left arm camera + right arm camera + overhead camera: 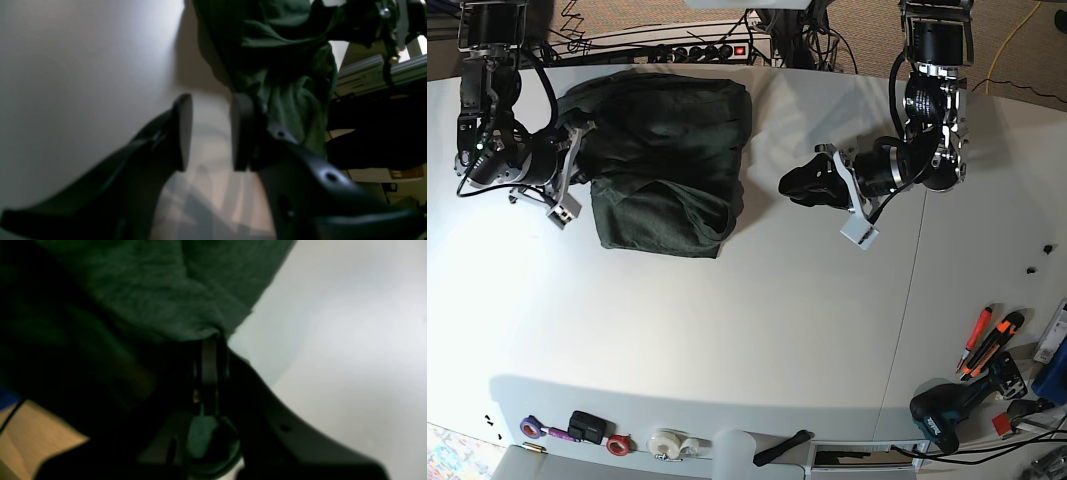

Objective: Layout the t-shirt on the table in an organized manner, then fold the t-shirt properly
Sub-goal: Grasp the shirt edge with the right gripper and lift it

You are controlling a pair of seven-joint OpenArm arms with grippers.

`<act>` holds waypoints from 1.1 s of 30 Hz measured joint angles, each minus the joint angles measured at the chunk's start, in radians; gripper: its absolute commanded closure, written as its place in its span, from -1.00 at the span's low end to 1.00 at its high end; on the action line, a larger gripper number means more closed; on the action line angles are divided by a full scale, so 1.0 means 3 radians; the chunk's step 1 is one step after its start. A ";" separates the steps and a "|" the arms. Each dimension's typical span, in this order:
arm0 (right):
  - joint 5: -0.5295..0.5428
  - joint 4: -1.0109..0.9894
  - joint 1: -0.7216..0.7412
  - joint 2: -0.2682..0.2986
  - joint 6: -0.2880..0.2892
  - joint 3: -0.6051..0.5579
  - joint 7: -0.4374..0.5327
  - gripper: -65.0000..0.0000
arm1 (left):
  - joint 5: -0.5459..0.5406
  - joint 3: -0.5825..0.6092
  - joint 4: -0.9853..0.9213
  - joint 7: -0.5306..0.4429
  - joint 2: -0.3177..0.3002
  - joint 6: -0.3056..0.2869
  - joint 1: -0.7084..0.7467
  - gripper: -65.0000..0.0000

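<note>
The rumpled green t-shirt lies near the table's far edge. The right gripper pinches its side edge; the left gripper, open and empty, hovers just beside the opposite edge.

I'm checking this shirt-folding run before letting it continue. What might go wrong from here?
1. Only the right end effector pinches the t-shirt, at one edge; lifting may bunch the crumpled cloth further.
2. The left end effector stands open over the bare table, apart from the shirt, so a pull may drag it lopsided.
</note>
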 measured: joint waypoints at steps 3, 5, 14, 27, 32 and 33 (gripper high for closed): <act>0.0266 0.0267 -0.0008 -0.0001 0.0001 0.0000 -0.0150 1.00 | -0.0001 0.0000 0.0000 0.0000 -0.0001 0.0000 -0.0001 0.50; 0.0387 0.0458 -0.0006 -0.0001 0.0011 0.0000 -0.0252 1.00 | -0.0001 0.0000 0.0000 0.0000 -0.0001 0.0000 0.0000 0.50; 0.0748 0.0778 -0.0141 -0.0088 0.0023 0.0001 -0.0289 1.00 | 0.0000 0.0000 0.0000 -0.0001 0.0001 0.0000 0.0000 0.50; 0.1415 0.0778 -0.0313 -0.0551 0.0027 -0.0001 -0.0301 1.00 | -0.0001 0.0000 0.0000 -0.0003 -0.0001 0.0000 -0.0001 0.50; 0.1418 0.0778 -0.0313 -0.0689 0.0025 -0.0001 -0.0301 1.00 | -0.0001 0.0000 0.0000 -0.0003 -0.0001 0.0000 -0.0001 0.50; 0.1417 0.0778 -0.0312 -0.0699 0.0025 -0.0001 -0.0300 1.00 | -0.0001 0.0000 0.0000 -0.0001 -0.0001 0.0000 0.0000 0.50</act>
